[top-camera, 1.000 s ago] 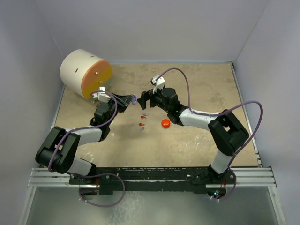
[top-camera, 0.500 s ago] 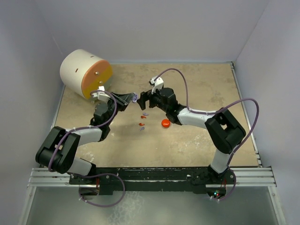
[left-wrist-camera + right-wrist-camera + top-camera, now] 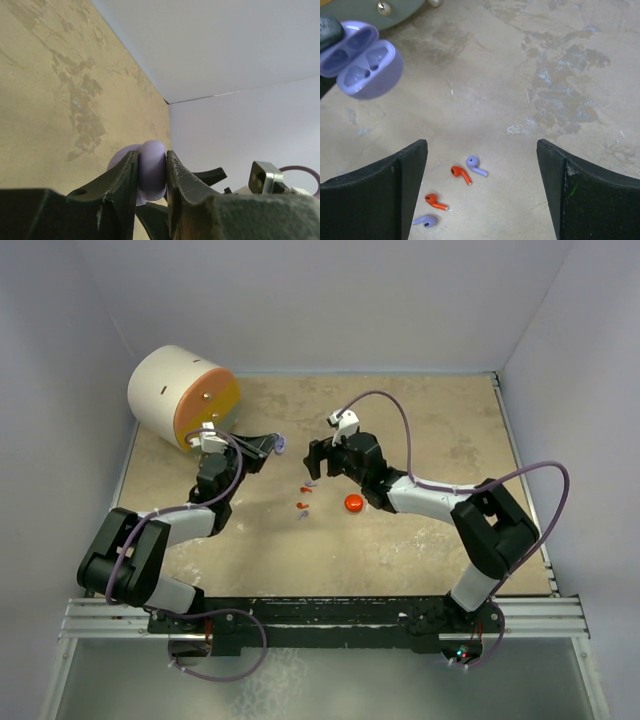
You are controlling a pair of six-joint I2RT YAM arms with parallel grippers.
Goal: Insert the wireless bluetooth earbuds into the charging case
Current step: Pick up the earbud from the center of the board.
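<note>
My left gripper (image 3: 270, 446) is shut on an open lavender charging case (image 3: 279, 444) and holds it above the table. In the left wrist view the case (image 3: 152, 172) is pinched between the jaws of the left gripper (image 3: 151, 156). The right wrist view shows the case (image 3: 364, 66) with its lid open and both wells empty. My right gripper (image 3: 314, 465) is open and empty, and it hovers over four earbuds on the table. These are a lavender earbud (image 3: 476, 165), a red earbud (image 3: 460, 174), a second red earbud (image 3: 435, 201) and a second lavender earbud (image 3: 425, 220). The right gripper (image 3: 481, 146) has its fingers wide apart.
A round red-orange case (image 3: 353, 503) lies just right of the earbuds. A large white cylinder with an orange face (image 3: 182, 396) lies at the back left, close behind the left gripper. Grey walls enclose the table on three sides.
My left gripper has drawn back to the left and up a little with the case. My right gripper has shifted slightly right and toward the earbuds, so the two grippers stand farther apart.
</note>
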